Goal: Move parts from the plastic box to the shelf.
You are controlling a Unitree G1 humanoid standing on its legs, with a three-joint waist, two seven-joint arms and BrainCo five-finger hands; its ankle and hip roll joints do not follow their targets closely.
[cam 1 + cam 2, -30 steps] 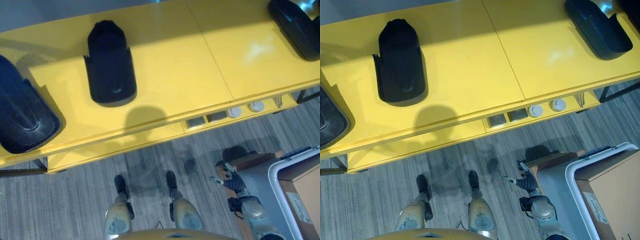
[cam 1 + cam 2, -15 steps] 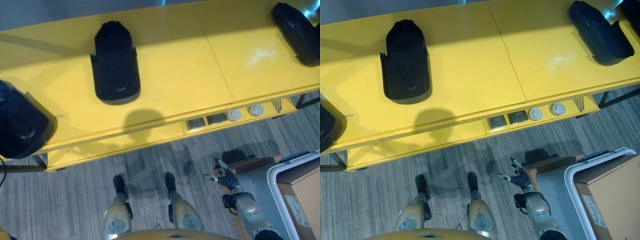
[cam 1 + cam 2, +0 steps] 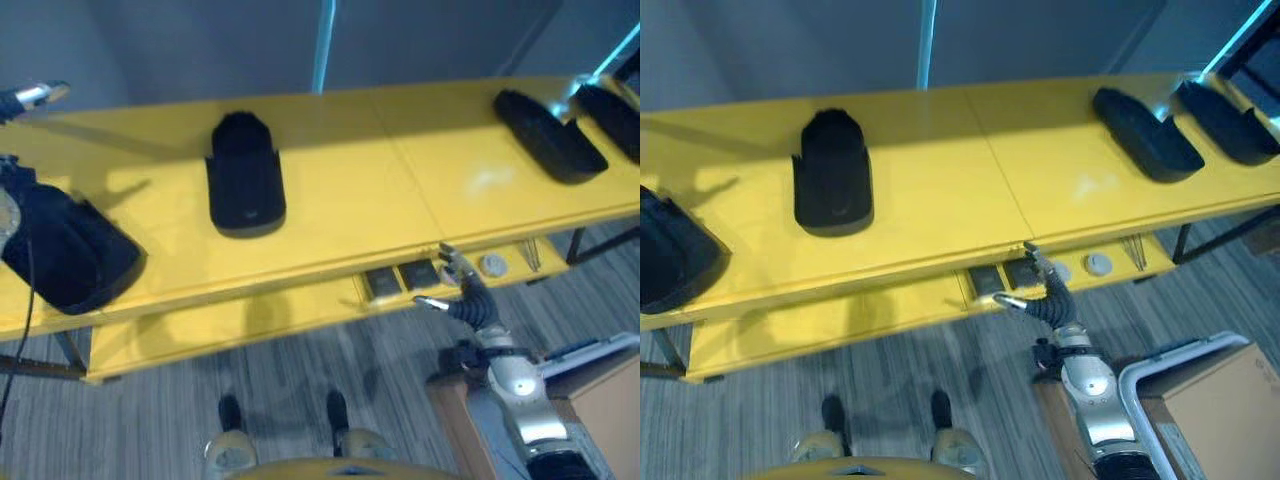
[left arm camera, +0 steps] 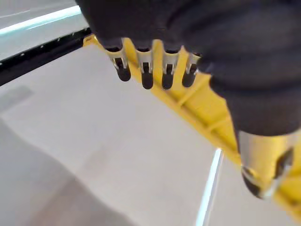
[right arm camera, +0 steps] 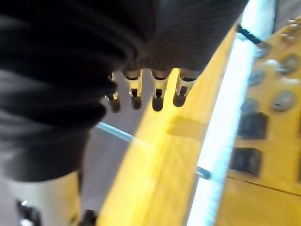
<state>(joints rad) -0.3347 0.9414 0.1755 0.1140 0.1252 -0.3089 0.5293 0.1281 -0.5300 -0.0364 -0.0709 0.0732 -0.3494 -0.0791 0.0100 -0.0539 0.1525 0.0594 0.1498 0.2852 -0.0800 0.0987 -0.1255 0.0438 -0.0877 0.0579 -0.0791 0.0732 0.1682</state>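
Several black moulded parts lie on the yellow shelf (image 3: pixel 380 200): one in the middle (image 3: pixel 245 185), a bigger one at the left end (image 3: pixel 70 255), and two at the right end (image 3: pixel 1145 132) (image 3: pixel 1227 122). My right hand (image 3: pixel 468 300) is raised in front of the shelf's front edge, by the button panel (image 3: pixel 420 275). Its fingers are spread and hold nothing. The left hand (image 4: pixel 146 63) is raised above the shelf's left end, with spread fingers and nothing in them. The white-rimmed plastic box (image 3: pixel 1180 360) stands on the floor at the lower right.
A brown cardboard box (image 3: pixel 1230 420) sits inside the white rim. A lower yellow ledge (image 3: pixel 230 320) runs under the shelf top. Dark metal legs (image 3: pixel 585 240) hold the shelf up at the right. The grey striped floor (image 3: pixel 150 420) lies in front, and a grey wall behind.
The camera has tilted up, so the whole shelf sits lower in view. My right hand has risen from beside the box to the shelf's front edge.
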